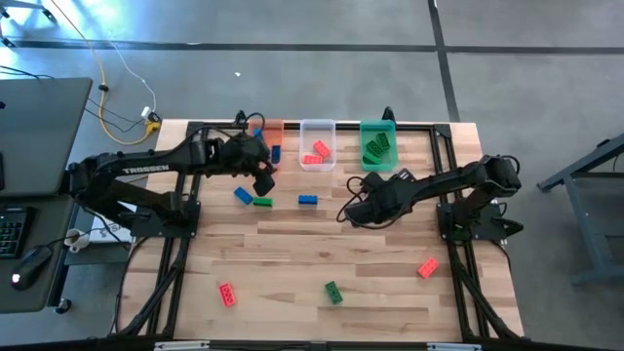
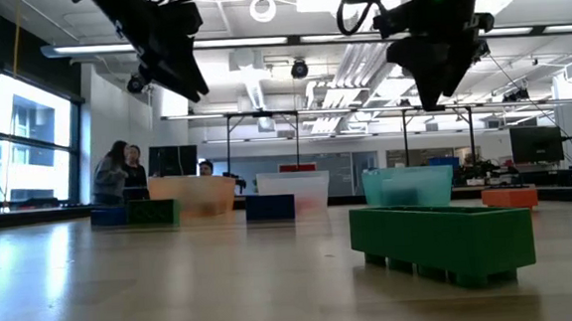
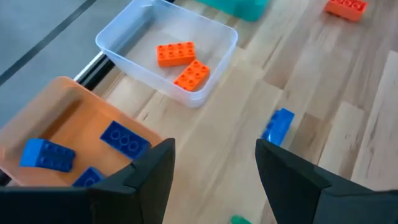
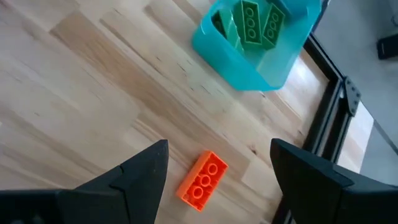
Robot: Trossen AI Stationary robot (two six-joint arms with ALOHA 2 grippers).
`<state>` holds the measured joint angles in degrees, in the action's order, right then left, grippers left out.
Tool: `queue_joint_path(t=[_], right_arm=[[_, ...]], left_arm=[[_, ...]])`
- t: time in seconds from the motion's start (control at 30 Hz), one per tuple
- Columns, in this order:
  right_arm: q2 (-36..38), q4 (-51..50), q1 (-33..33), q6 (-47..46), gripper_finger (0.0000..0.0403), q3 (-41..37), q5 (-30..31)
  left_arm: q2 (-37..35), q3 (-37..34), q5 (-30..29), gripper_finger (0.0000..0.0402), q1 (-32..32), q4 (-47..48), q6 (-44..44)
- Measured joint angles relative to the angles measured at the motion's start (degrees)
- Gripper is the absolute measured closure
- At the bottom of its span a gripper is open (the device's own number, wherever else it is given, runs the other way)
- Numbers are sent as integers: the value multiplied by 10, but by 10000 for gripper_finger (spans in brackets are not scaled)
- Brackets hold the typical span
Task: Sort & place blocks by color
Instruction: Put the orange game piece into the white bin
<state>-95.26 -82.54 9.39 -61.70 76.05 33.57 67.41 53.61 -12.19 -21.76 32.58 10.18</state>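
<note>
1. We counted three bins in a row at the far edge of the bench (image 1: 292,253): an orange bin (image 1: 272,129), a clear bin (image 1: 317,156) and a green bin (image 1: 377,129).
2. Loose blocks on the bench numbered six in the high view: two blue blocks (image 1: 243,196) (image 1: 307,200) and a green block (image 1: 262,202) near the bins, and a red block (image 1: 227,293), another green block (image 1: 333,292) and another red block (image 1: 427,267) well apart toward the near edge.
3. In the left wrist view the orange bin held three blue blocks (image 3: 124,139), and the clear bin held two red blocks (image 3: 176,53). The green bin held several green blocks (image 4: 251,20); we could not count them surely.
4. The blocks were studded plastic, rectangular; the bins were translucent with rounded corners.
5. The left gripper (image 1: 263,182) hung above the bench just in front of the orange bin, fingers (image 3: 149,180) apart and holding nothing.
6. The right gripper (image 1: 353,213) hung near the middle of the bench, fingers (image 4: 140,174) spread wide and empty.
7. The bench was pale wood planks with a dark frame, standing on grey floor; a desk with a keyboard (image 1: 10,229) and mouse (image 1: 29,265) stood left of it.
8. The low view showed a large room with ceiling lights, windows and people (image 2: 118,171) standing far behind.
</note>
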Motion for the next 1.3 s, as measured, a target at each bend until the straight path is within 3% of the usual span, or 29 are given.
queue_joint_path(t=[0.33, 0.8, 1.0, 1.3], right_arm=[[0, -72, -5, -45, 132, 0, -39], [47, -74, -42, -39, 132, -2, -34], [126, -51, -42, -82, 132, -89, -28], [229, 107, -42, -105, 137, -202, -83]], left_arm=[[-1, -13, -39, 192, 57, 1, 12], [-1, -13, -39, 192, 66, -1, 1], [-1, -13, -39, 192, 66, -3, -3], [-1, -13, -39, 192, 66, -18, -3]])
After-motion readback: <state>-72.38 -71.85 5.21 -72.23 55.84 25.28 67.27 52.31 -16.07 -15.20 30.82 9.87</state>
